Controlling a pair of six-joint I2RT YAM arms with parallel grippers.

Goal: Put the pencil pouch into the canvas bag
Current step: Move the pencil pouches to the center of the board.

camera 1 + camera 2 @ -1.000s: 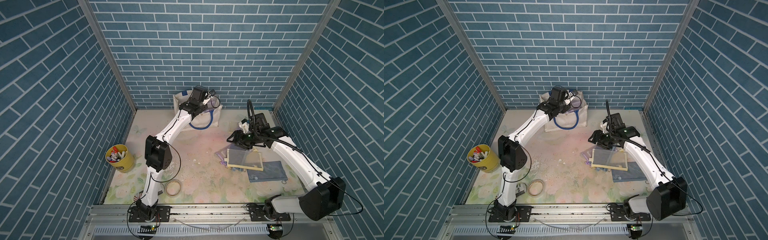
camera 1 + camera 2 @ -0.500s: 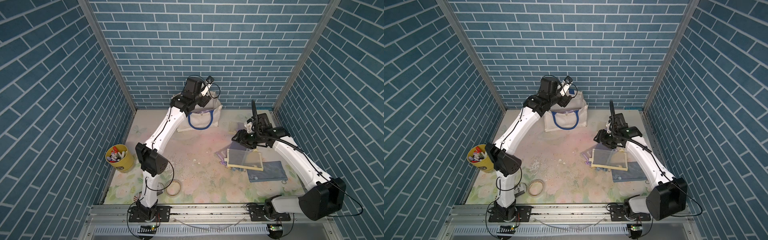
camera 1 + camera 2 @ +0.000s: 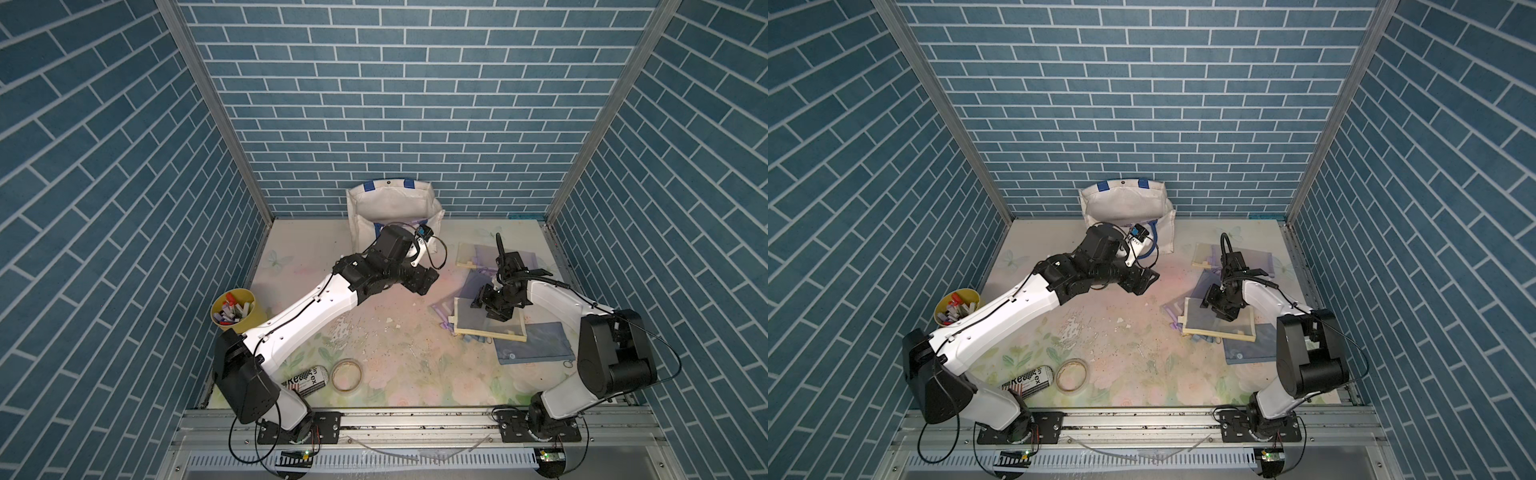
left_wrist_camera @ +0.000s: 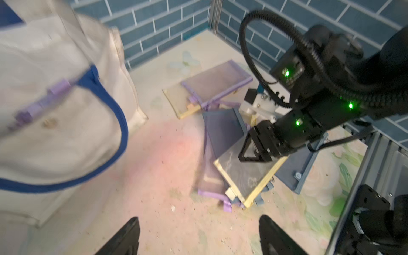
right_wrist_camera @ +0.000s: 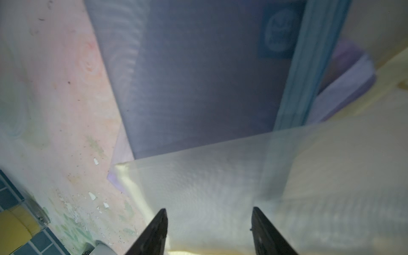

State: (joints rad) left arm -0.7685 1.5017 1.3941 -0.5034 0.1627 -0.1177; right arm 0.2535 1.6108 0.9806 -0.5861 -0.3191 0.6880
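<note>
Plainly it is the pickup step — right gripper (image 5: 208, 208) spread above the pencil pouch (image 3: 482, 330), left gripper (image 4: 198, 217) empty and agape near the canvas bag (image 3: 390, 203) — next, pinch a hem.

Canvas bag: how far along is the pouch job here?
Done: the canvas bag stands upright, mouth open. In hand: the right gripper, jaws apart, hangs over the yellow-edged pouch, not gripping; the left gripper is open and empty. Remaining: grip, carry, drop it in.
</note>
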